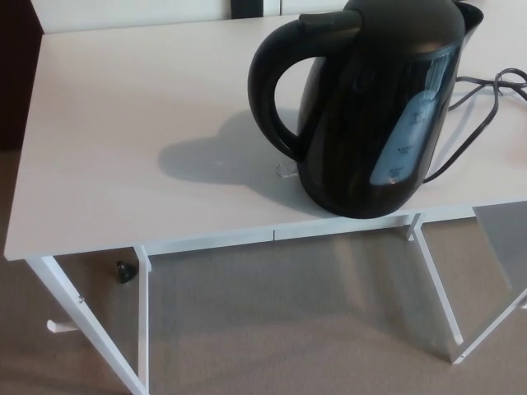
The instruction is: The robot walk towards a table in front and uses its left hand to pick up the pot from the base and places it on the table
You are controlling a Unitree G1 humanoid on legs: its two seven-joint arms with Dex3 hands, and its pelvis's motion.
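The black electric kettle [370, 115] stands near the white table [123, 123]'s front edge, its handle [265, 82] facing left. Neither the left hand nor the right hand shows, so their state cannot be told. A clumsy reach could nudge the kettle off, or its cord [486, 107] could snag.

I read this as a room in a home or a small office rather than a workshop. Short beige carpet [288, 329] fills the lower half of the frame. A plain white table [123, 148] on thin white metal legs [144, 329] stands on it, and a black electric kettle [370, 107] with its cord [473, 80] sits at the upper right.
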